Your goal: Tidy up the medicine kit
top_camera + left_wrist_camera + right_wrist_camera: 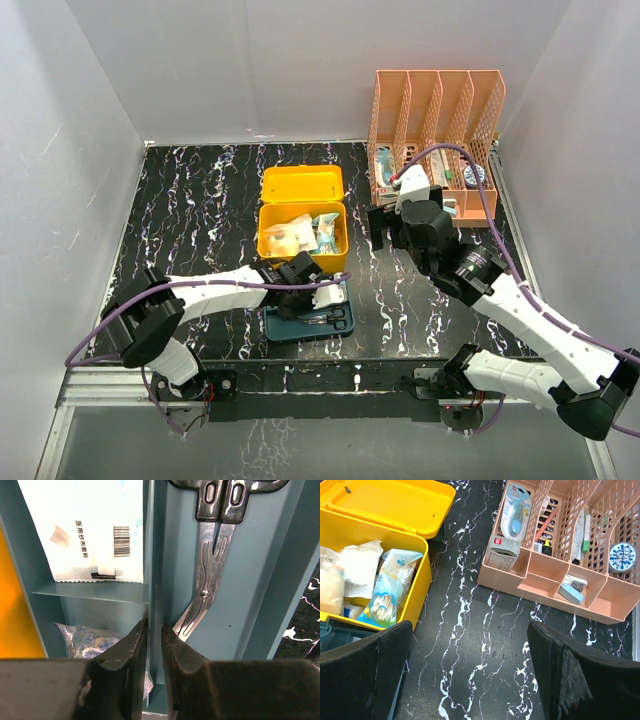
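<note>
The medicine kit [263, 235] is a yellow box, open, with its lid [302, 185] laid back and packets [390, 590] inside. Its teal insert tray [283, 325] lies on the table just in front of the box. My left gripper [305, 290] is down in the tray. In the left wrist view the gripper [154, 630] is nearly closed, its jaws astride the tray's divider wall [154, 580]. Scissors [212, 555] lie right of the wall; a white gauze packet [95, 535] and a bag of small packets [90, 640] lie left of it. My right gripper [470, 675] hangs wide open over bare table.
An orange mesh file rack [440, 120] with stationery in its front bins [560, 580] stands at the back right. White walls enclose the black marbled table [200, 200] on three sides.
</note>
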`<state>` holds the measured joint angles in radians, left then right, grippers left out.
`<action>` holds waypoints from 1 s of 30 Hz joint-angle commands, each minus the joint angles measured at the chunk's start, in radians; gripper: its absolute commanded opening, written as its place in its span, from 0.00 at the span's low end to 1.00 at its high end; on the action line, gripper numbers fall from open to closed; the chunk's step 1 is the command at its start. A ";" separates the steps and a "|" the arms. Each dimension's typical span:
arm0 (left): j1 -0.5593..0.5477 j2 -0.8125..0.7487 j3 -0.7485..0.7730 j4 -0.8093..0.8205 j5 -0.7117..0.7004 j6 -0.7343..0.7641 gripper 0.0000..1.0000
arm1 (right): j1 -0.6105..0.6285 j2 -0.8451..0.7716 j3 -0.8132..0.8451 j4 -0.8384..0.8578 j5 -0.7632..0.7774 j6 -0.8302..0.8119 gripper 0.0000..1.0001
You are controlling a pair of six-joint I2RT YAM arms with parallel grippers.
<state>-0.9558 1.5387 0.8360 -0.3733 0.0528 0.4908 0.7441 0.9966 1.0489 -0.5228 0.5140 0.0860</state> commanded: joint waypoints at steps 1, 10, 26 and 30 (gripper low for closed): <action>-0.001 0.029 0.009 -0.013 0.019 -0.010 0.17 | -0.004 -0.041 0.017 0.020 0.016 0.015 0.98; 0.000 0.051 0.011 -0.066 0.080 0.010 0.00 | -0.004 -0.056 -0.001 0.020 0.016 0.017 0.98; -0.001 -0.166 0.059 -0.303 0.223 0.113 0.00 | -0.003 -0.067 -0.030 0.035 0.001 0.024 0.98; -0.001 -0.232 0.070 -0.371 0.222 0.118 0.00 | -0.003 -0.049 -0.034 0.048 -0.014 0.026 0.98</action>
<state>-0.9531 1.3808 0.8654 -0.6342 0.2302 0.5850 0.7441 0.9432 1.0172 -0.5274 0.5083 0.0971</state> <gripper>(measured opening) 0.014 0.982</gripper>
